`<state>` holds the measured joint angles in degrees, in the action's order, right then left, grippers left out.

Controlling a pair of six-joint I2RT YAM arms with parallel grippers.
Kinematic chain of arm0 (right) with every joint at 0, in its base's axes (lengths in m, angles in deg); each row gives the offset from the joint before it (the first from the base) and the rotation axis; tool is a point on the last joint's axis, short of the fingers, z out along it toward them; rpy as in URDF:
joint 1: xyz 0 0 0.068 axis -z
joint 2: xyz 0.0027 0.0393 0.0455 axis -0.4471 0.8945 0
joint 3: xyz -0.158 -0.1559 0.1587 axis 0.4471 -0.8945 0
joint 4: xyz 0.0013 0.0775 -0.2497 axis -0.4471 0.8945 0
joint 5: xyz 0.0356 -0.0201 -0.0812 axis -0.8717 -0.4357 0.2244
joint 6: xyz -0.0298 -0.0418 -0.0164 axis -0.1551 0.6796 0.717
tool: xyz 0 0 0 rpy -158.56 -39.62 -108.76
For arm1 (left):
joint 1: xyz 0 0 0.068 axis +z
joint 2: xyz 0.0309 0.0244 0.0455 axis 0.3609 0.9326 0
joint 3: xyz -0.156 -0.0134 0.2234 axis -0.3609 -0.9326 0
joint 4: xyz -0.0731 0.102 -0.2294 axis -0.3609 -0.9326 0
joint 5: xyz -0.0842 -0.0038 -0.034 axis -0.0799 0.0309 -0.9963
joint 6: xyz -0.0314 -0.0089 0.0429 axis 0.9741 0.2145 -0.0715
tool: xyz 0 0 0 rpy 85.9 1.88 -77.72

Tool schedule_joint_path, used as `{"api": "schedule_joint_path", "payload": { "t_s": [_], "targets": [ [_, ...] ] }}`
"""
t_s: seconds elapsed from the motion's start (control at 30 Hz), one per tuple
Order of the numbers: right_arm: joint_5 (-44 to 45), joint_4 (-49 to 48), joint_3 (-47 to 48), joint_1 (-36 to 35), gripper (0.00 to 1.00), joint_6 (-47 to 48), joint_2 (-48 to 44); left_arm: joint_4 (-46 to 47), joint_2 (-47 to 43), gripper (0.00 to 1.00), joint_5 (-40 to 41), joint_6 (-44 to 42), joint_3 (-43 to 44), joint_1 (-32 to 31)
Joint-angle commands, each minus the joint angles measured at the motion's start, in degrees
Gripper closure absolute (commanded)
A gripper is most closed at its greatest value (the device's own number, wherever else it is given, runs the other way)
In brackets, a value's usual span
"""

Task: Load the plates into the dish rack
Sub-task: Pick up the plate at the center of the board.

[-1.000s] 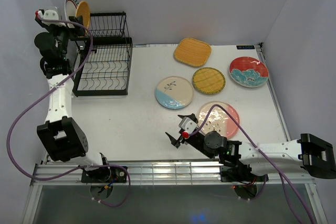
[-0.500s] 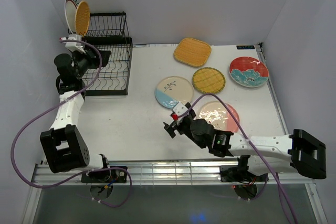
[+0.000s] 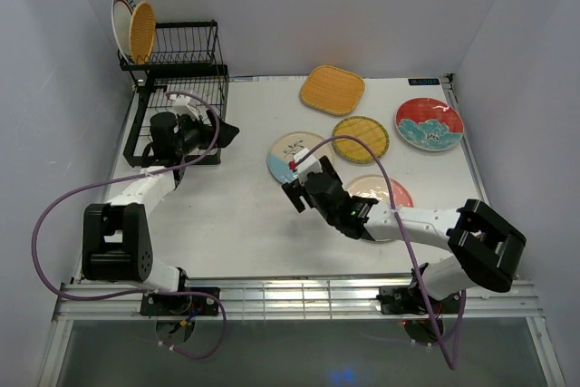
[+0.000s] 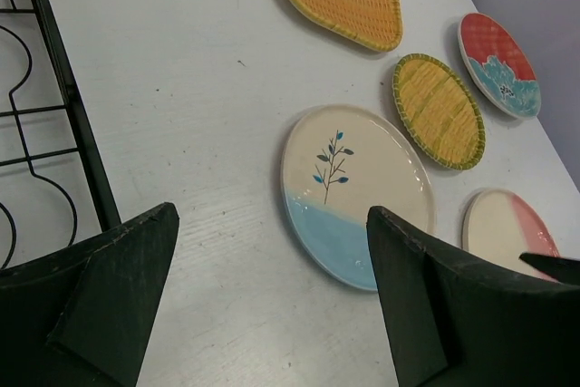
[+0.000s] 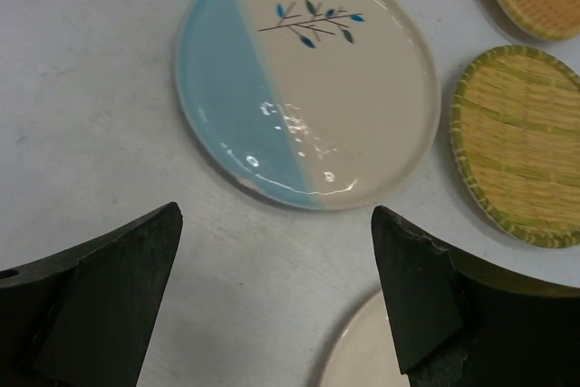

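Note:
The black wire dish rack (image 3: 177,106) stands at the table's back left, with a woven plate (image 3: 142,31) and a white plate (image 3: 120,15) upright at its top left end. Five plates lie flat: rounded-square woven (image 3: 333,90), round woven (image 3: 360,139), red-teal floral (image 3: 429,123), cream-blue (image 3: 294,153) and cream-pink (image 3: 390,197). My left gripper (image 3: 227,131) hangs open and empty just right of the rack, with the cream-blue plate (image 4: 358,192) ahead of it. My right gripper (image 3: 304,180) is open and empty at that plate's (image 5: 308,79) near edge.
The rack's lower wires (image 4: 54,124) run along the left of the left wrist view. The cream-blue plate (image 5: 362,351) lies ahead of my right wrist, and the round woven plate (image 5: 521,169) is to its right. A purple cable trails from each arm.
My left arm swung down from the rack's upper left corner to its right front, now facing the plates. My right gripper moved forward up to the cream-blue plate.

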<state>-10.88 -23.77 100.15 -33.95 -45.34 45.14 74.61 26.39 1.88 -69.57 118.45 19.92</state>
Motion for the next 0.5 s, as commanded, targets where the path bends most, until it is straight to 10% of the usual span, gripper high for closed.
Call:
{"api": "schedule_joint_path", "payload": {
  "t_s": [0.0, 0.47],
  "targets": [
    [5.04, -0.82, 2.98, 3.29, 0.1, 0.2, 1.32, 2.96, -3.85, 0.05, 2.94, -0.08, -3.77, -1.66],
    [21.6, 10.33, 11.85, 12.78, 0.08, 0.47, 11.17, 4.37, -5.69, 0.03, 6.46, 0.27, -7.73, -3.69]
  ]
}}
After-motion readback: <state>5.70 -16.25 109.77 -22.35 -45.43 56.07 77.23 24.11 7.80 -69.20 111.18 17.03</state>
